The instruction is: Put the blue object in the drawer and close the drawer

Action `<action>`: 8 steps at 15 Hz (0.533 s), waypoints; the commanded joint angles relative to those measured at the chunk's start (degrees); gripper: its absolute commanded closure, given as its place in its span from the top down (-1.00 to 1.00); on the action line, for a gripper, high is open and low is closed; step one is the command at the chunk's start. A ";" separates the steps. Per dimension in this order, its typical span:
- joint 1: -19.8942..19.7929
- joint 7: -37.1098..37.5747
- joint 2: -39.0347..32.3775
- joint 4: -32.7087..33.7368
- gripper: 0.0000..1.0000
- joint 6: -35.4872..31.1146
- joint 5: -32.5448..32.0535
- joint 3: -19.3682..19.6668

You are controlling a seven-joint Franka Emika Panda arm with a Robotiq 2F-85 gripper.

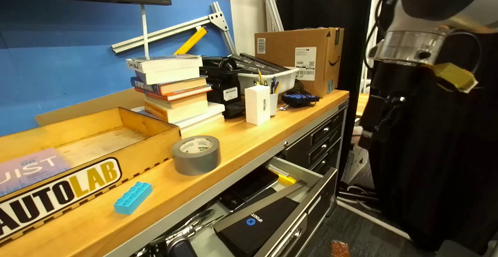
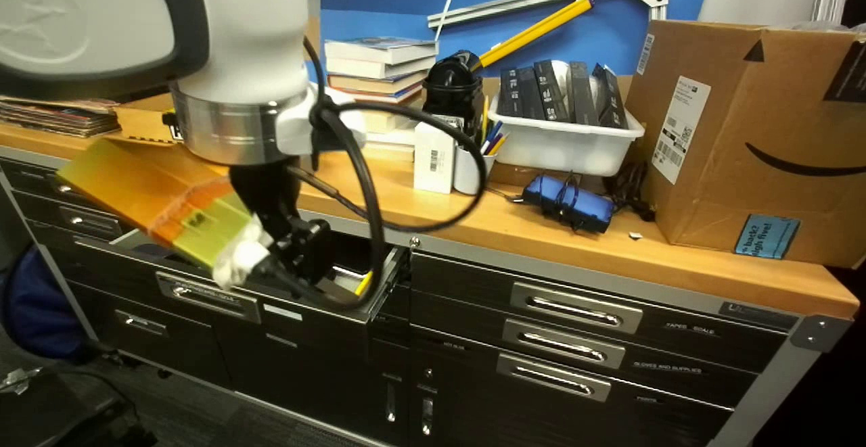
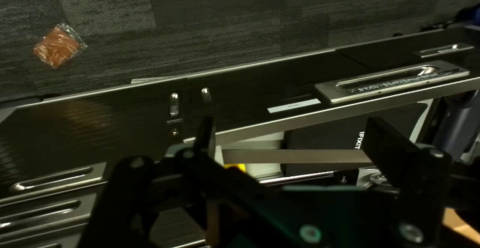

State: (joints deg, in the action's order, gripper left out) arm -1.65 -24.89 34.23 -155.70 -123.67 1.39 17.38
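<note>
The blue object, a small cyan-blue studded block, lies on the wooden worktop beside the shallow box in an exterior view. It does not show in the wrist view. The wide dark-grey drawer stands pulled open below the worktop, and its front shows in both exterior views. In the wrist view its front rail runs beyond the fingers. My gripper is open, with nothing between the widely spaced fingertips. It also shows in both exterior views, pointing down near the cabinet front, above the drawer's height.
The drawer holds a black IFIXIT case, a flat metal strip and other tools. A grey tape roll, a wooden box, stacked books and a white box stand on the worktop. A cardboard box stands behind.
</note>
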 commanded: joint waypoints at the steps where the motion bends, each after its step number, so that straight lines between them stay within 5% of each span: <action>1: 2.81 11.64 -1.77 3.34 1.00 3.37 -1.80 -13.52; 4: 7.57 18.71 -6.97 9.26 1.00 6.33 -1.14 -22.49; 8: 12.34 21.92 -15.49 17.48 1.00 4.86 -2.11 -29.33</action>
State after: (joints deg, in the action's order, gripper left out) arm 8.44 -4.36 26.26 -145.93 -119.34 0.83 -9.17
